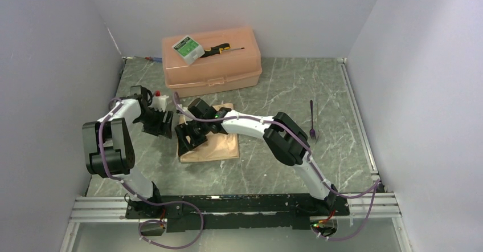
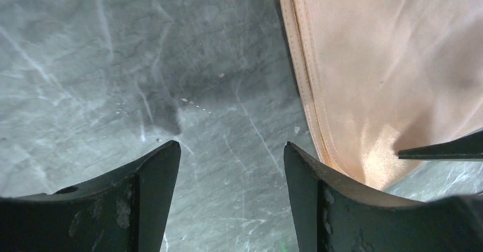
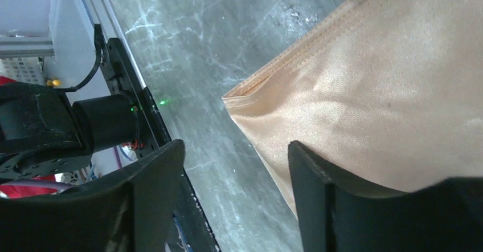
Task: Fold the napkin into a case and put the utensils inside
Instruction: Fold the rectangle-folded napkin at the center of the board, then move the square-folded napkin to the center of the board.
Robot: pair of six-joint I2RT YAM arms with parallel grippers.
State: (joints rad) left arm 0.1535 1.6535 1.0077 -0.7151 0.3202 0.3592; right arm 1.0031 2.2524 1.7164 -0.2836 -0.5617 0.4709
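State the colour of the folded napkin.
The napkin is plain peach-orange with a slight sheen; the right wrist view shows it best.

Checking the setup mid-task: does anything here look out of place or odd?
Nothing is spilled or damaged. The fork lies alone near the right wall, well apart from the folded napkin, and a screwdriver rests on the box.

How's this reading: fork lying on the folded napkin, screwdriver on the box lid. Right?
No. The fork lies on the bare table right of the napkin, apart from it; the top external view shows it. The screwdriver is on the box lid.
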